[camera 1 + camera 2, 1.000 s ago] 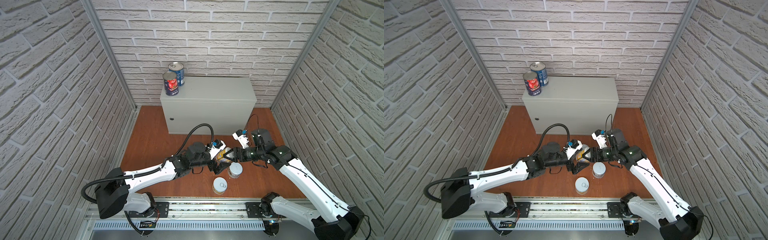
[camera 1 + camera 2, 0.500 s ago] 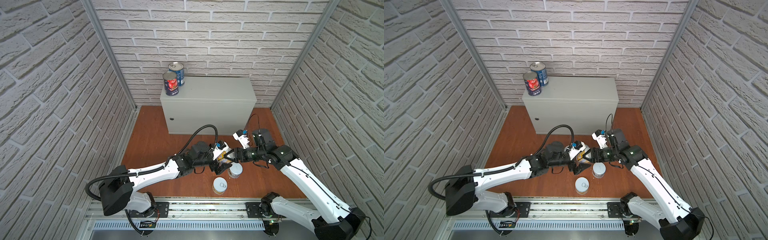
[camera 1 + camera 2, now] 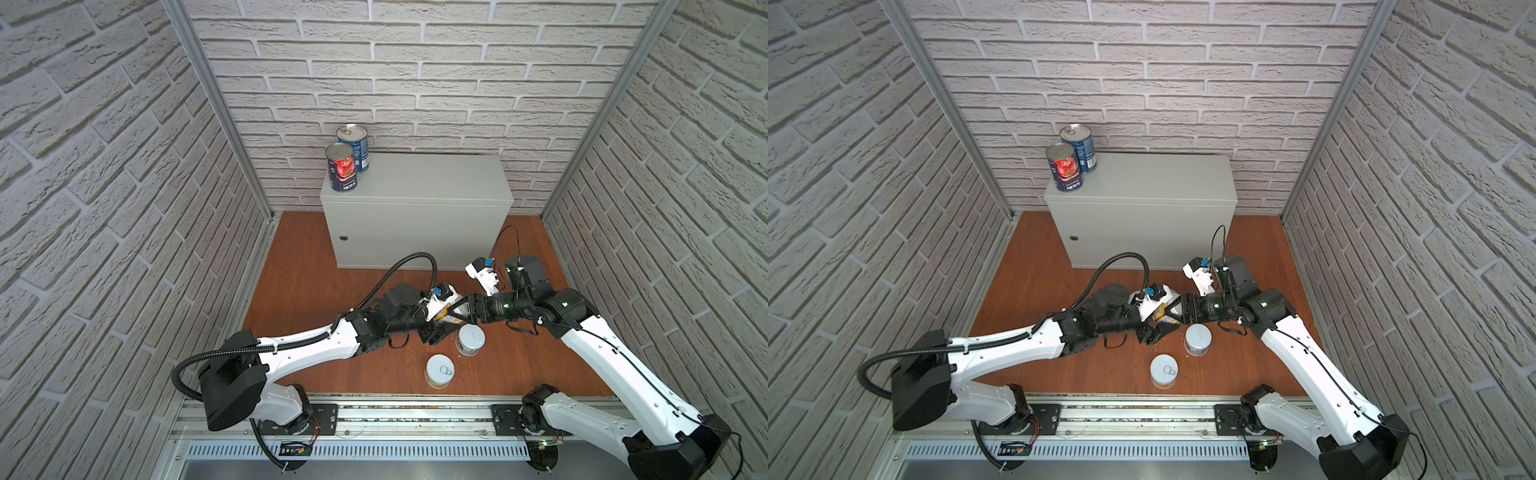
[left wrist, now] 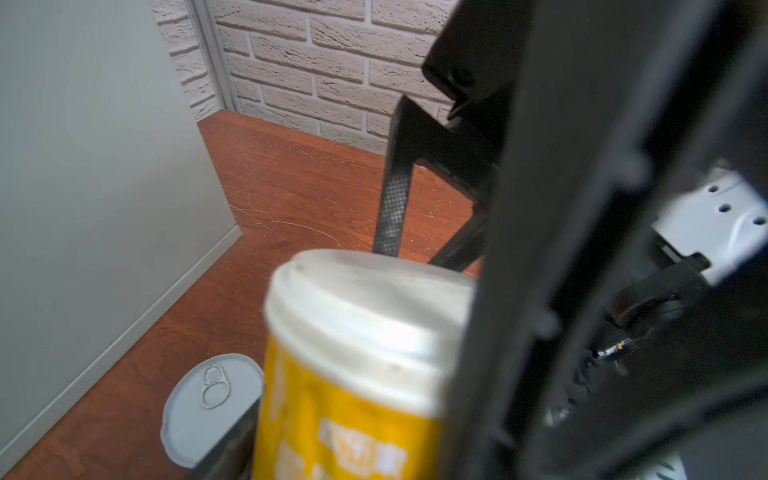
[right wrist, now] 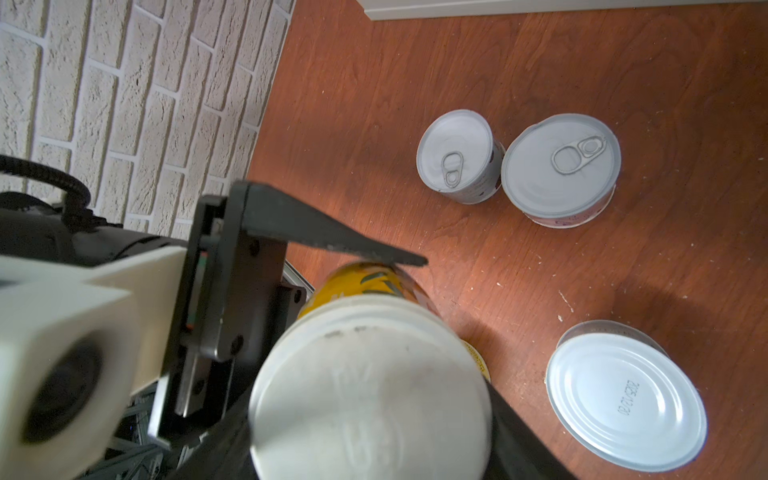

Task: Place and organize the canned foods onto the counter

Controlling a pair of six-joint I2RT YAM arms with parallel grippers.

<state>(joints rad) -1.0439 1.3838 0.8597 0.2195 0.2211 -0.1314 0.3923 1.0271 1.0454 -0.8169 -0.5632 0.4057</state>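
Observation:
Above the wooden floor, a yellow can (image 3: 444, 318) (image 3: 1160, 314) with a white lid (image 5: 370, 395) hangs between both grippers. My right gripper (image 3: 459, 311) (image 5: 370, 436) is shut on it from the right. From the left, my left gripper (image 3: 445, 320) (image 4: 353, 415) is closing on its yellow side (image 4: 345, 415). Two tall cans stand at the left end of the grey counter (image 3: 428, 183): a tomato can (image 3: 342, 168) and a blue can (image 3: 353, 147). Two short white-lidded cans (image 3: 470, 338) (image 3: 439, 370) stand on the floor just in front of the grippers.
In the right wrist view three short cans stand on the floor: two side by side with pull tabs (image 5: 455, 156) (image 5: 561, 166) and one nearer with a date stamp (image 5: 623, 403). Brick walls close in both sides. The counter front (image 4: 83, 166) is close by behind the grippers.
My left gripper, open a second ago, has reached in a little and is closing on the yellow can. My right gripper has kept its hold and place.

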